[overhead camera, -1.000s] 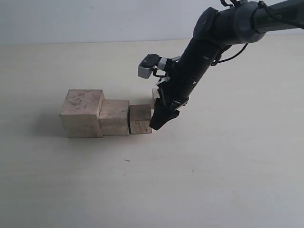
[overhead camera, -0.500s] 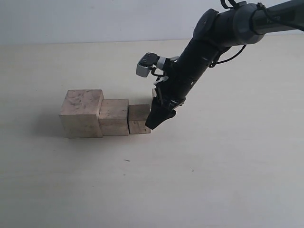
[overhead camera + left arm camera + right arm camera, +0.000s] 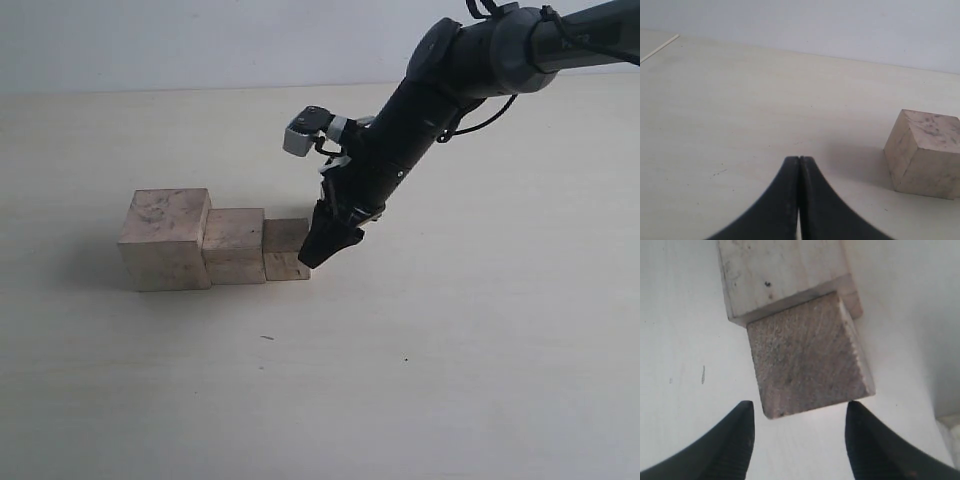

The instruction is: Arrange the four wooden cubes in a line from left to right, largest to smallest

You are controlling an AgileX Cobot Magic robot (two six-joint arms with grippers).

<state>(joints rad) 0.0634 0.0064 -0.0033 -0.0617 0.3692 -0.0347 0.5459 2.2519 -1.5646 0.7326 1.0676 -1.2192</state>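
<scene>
Row of three pale unpainted wooden cubes (image 3: pixel 233 245) — right gripper (image 3: pixel 319 252) at its three o'clock end, jaws half open, empty; left gripper (image 3: pixel 799 162) closed on nothing.

The left gripper (image 3: pixel 799 165) hung with fingertips pressed together over the table (image 3: pixel 740 110); one cube (image 3: pixel 923 153) sat apart.

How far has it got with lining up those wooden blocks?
Done: the largest block, medium block and third block touch in a row, left to right. In hand: the right claw hangs open by the third block. Left: the smallest block, probably the pale corner near that claw, goes last.
</scene>
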